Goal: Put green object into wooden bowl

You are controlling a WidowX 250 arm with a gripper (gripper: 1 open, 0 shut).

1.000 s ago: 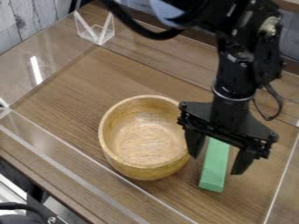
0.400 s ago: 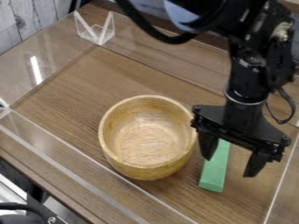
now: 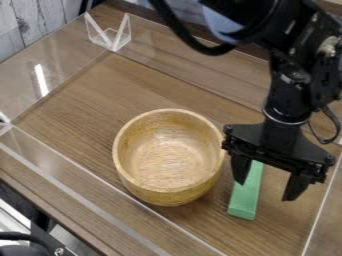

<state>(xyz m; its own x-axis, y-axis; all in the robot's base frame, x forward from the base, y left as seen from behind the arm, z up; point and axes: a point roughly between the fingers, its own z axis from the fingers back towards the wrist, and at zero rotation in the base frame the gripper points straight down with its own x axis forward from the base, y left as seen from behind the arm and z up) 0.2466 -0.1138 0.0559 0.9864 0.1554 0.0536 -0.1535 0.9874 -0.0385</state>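
The green object (image 3: 247, 192), a flat bright green block, lies on the wooden tabletop just right of the wooden bowl (image 3: 167, 155). The bowl is round, light tan and has nothing in it. My gripper (image 3: 269, 182) points straight down over the block's upper half, open, one dark finger (image 3: 237, 168) on the bowl side and the other on the far right. The left finger is over the block, the right one off to its right; whether they touch it cannot be made out. The block's upper end is partly hidden by the gripper.
Clear acrylic walls (image 3: 60, 70) fence the table on the left, front and right. A small clear stand (image 3: 107, 33) sits at the back left. The black arm (image 3: 301, 75) and its cables rise at the upper right. Bare wood lies left of the bowl.
The gripper has shifted right and lower, its left finger over the green block. Its jaws have stayed open. Bowl and block have not moved.
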